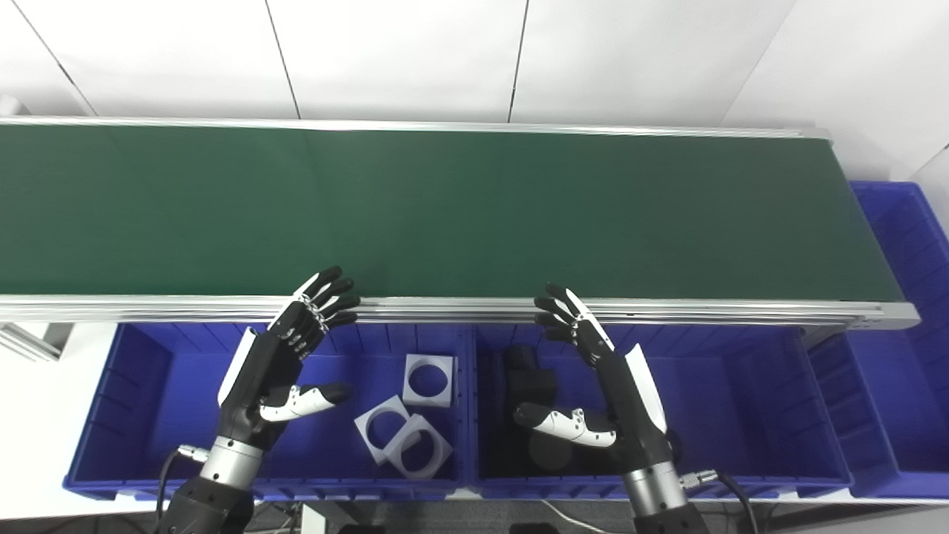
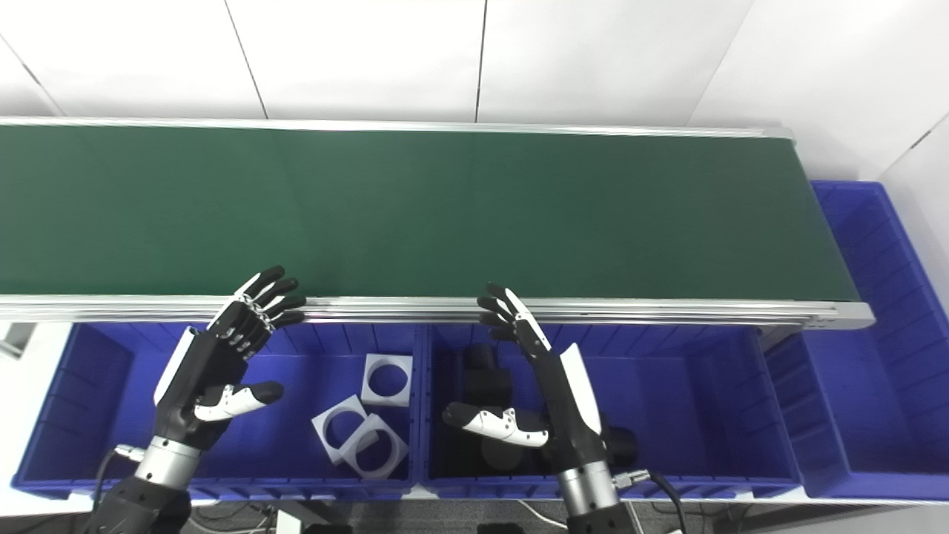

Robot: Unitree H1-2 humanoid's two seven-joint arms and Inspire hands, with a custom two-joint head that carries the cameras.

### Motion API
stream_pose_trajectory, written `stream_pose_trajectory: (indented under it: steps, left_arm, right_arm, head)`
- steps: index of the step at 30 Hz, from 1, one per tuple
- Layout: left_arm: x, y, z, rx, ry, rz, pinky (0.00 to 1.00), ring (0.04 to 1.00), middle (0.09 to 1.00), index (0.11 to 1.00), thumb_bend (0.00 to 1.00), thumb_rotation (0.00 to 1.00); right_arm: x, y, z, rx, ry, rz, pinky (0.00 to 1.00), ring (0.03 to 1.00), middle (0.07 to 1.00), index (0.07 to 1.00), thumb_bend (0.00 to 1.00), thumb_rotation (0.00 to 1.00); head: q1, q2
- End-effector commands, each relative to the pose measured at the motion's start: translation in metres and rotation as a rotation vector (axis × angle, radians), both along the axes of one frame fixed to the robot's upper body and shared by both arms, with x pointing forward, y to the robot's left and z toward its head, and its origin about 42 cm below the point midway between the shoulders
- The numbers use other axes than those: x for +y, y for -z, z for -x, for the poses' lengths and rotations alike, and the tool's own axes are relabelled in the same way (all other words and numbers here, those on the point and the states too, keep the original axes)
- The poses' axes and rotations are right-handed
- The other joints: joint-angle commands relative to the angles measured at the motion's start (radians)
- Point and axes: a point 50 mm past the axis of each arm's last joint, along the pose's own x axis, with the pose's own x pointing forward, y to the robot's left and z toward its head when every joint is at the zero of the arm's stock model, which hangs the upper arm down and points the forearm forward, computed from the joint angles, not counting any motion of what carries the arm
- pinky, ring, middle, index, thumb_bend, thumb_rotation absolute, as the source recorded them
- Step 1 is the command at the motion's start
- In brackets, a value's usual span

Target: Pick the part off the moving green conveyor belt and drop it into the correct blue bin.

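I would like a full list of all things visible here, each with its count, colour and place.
conveyor belt: one, green, across the middle, no part on it
left bin: one, blue, below the belt's near rail
right bin: one, blue, beside the left bin
end bin: one, blue, at the belt's right end
square frames: three, white, with round holes, inside the left bin
black parts: count unclear, inside the right bin
left hand: open, over the left bin
right hand: open, over the right bin

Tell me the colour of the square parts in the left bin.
White square parts, clearest in the left eye view.
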Motion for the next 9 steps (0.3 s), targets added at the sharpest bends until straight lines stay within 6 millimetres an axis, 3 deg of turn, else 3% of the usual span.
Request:
stream_pose_trajectory:
  steps: [1,9]
  left_arm:
    - [-0.0002,-0.0109,-0.0055,-0.076,0.009,-0.015,0.78,0.819,0.862,0.882,0.93,0.40]
    - [-0.0041,-0.0108,-0.0032,-0.074,0.006,-0.014,0.78,0.821,0.866,0.884,0.94,0.41]
  right_arm:
    - [0.0018,-0.0102,-0.0031,-0.045,0.003,-0.013,0.74,0.798,0.845,0.917,0.83,0.58]
    - [0.0000,-0.0084,-0.0028,-0.048,0.006,-0.018,0.74,0.799,0.846,0.915,0.83,0.57]
  head:
    - [0.004,0.000]
    - [0.016,-0.006]
